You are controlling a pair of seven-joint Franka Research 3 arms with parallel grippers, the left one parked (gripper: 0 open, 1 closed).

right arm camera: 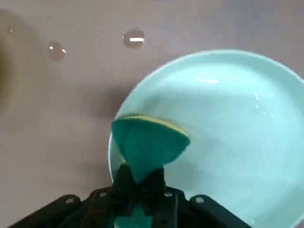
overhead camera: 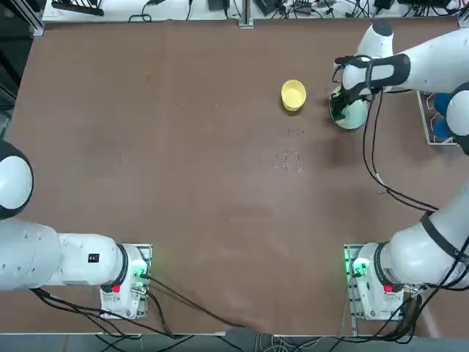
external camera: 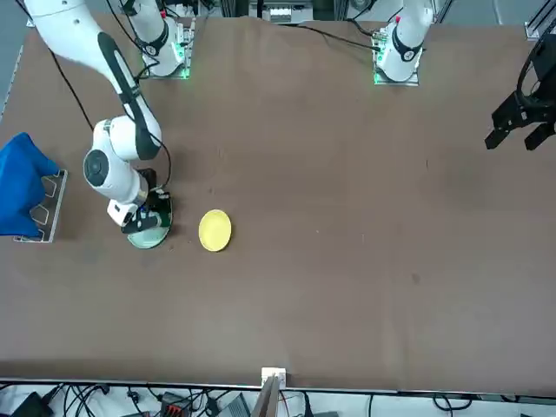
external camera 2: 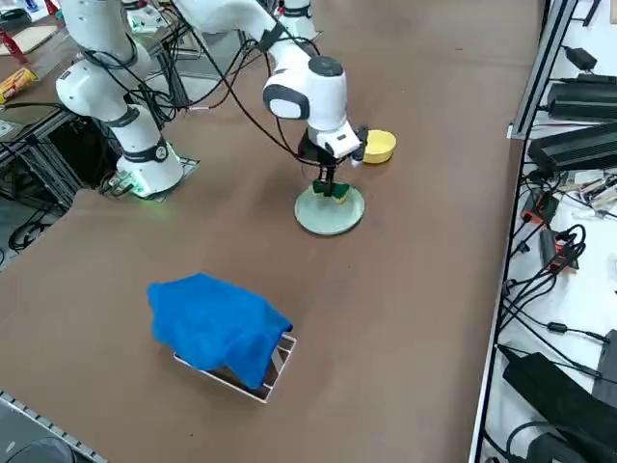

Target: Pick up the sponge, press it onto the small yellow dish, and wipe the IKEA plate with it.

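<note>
- My right arm (external camera 2: 241, 24) is made of glossy white rounded shells with black bands at the joints.
- A black cable (overhead camera: 374, 158) loops loosely along it.
- Its base (overhead camera: 374, 282) glows green, with a red spot.
- My right gripper (right arm camera: 140, 187) is black, with small silver screws.

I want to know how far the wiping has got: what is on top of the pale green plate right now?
Above the IKEA plate, the right gripper is shut on the sponge, near the plate's edge. The rest of the plate shows bare. Whether the sponge touches it is hidden beneath the sponge.
</note>
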